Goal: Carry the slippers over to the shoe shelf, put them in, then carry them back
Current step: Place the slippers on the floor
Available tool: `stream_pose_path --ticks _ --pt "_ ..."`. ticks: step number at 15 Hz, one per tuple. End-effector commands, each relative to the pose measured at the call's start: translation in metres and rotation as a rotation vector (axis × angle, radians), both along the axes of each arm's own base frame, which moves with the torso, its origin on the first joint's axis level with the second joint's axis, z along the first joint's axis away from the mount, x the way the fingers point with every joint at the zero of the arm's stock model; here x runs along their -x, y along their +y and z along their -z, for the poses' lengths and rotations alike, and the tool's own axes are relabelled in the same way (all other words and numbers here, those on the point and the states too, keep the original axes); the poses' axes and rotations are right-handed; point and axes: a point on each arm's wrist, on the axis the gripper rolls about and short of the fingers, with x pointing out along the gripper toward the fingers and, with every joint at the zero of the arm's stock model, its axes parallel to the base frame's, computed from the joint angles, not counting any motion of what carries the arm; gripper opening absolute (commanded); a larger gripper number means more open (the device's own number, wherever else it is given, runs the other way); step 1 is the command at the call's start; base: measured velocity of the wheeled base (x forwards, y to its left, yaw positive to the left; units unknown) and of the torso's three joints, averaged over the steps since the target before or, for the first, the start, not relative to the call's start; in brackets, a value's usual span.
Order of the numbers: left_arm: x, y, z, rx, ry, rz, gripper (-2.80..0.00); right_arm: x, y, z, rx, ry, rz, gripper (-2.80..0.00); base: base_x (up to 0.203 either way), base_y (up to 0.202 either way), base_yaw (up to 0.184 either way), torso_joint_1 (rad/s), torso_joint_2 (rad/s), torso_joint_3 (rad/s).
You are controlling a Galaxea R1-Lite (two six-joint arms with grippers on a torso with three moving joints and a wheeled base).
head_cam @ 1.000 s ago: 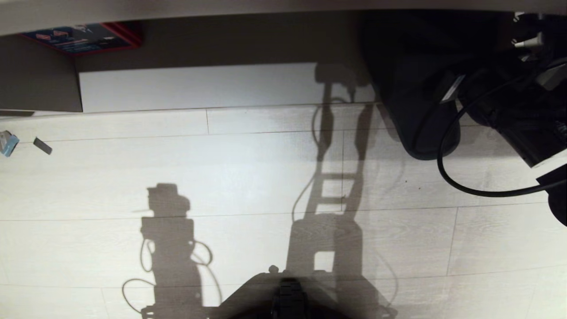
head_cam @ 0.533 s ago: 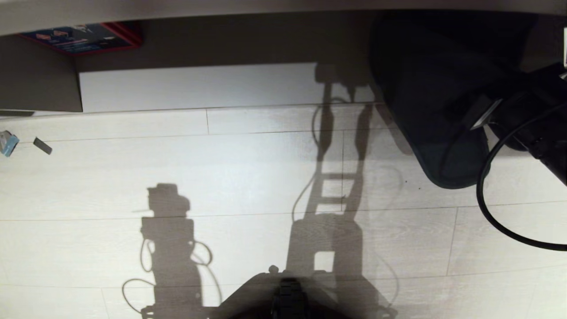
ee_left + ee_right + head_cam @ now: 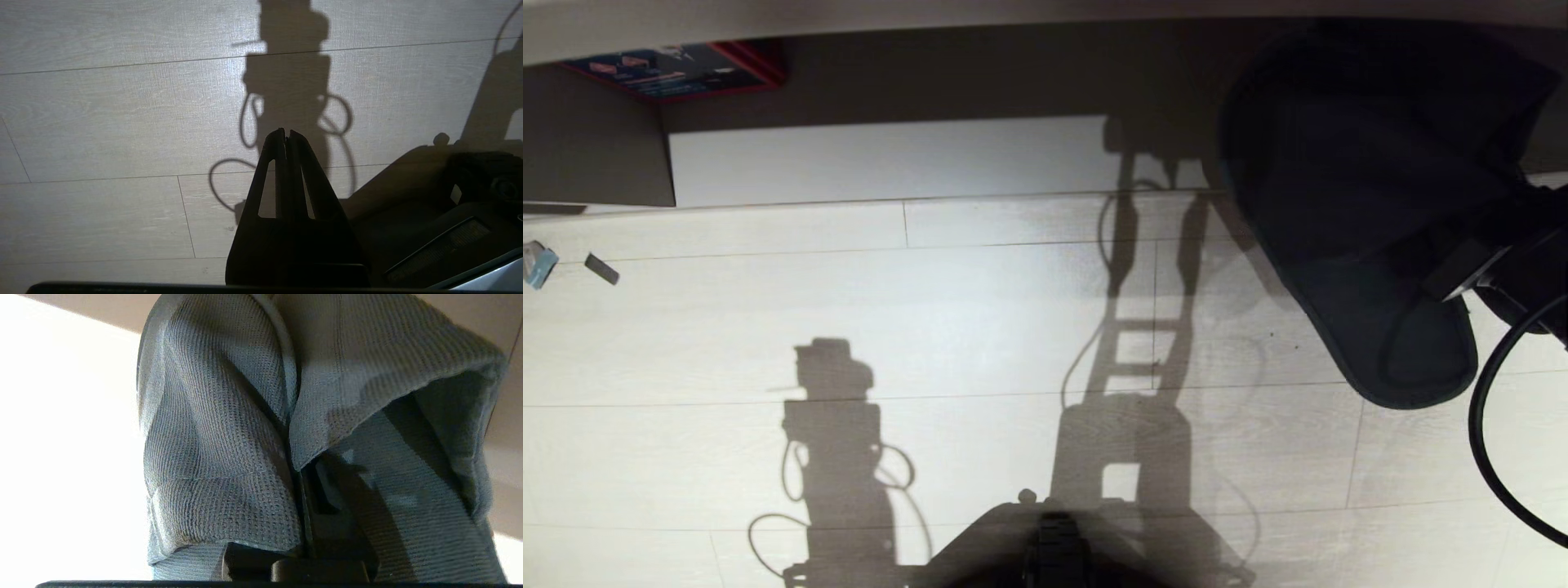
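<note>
The shoe shelf (image 3: 890, 159) opening lies unobstructed, floor (image 3: 931, 327) before it open; the hanging slippers (image 3: 1356, 229) crowd its right end, and an upright divider (image 3: 596, 155) bounds its left.

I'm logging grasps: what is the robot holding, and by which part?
The right end effector pinches both slippers together by their inner edges at the open heel ends.

Head camera looks down at the floor (image 3: 931, 327); wrist cameras sit closer.

The slippers (image 3: 1372, 245) are dark grey knit, pressed together and hanging at the far right. The shoe shelf (image 3: 890, 159) runs across the top of the head view, its bottom board pale.
</note>
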Motion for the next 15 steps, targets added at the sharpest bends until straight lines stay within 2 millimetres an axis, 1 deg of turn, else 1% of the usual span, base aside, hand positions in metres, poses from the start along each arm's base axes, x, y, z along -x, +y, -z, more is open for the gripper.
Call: stream_pose_path --ticks 1,5,7,15 --pt "-0.001 0.000 0.002 0.000 0.008 0.000 -2.80 0.009 -0.002 0.010 0.009 0.020 0.000 -2.80 0.000 0.000 0.000 0.000 0.00 0.000" --pt "-0.001 0.000 0.002 0.000 0.008 0.000 -2.80 0.011 -0.003 0.036 0.041 0.112 -0.003 -2.80 0.000 0.000 0.000 0.000 0.00 0.000" --pt "-0.001 0.000 0.002 0.000 0.008 0.000 -2.80 0.014 -0.004 0.044 0.055 0.135 -0.006 -2.80 0.000 0.000 0.000 0.000 0.00 0.000" --pt "-0.001 0.000 0.002 0.000 0.008 0.001 -2.80 0.044 -0.013 0.048 0.035 0.103 -0.014 -2.80 0.000 0.000 0.000 0.000 0.00 0.000"
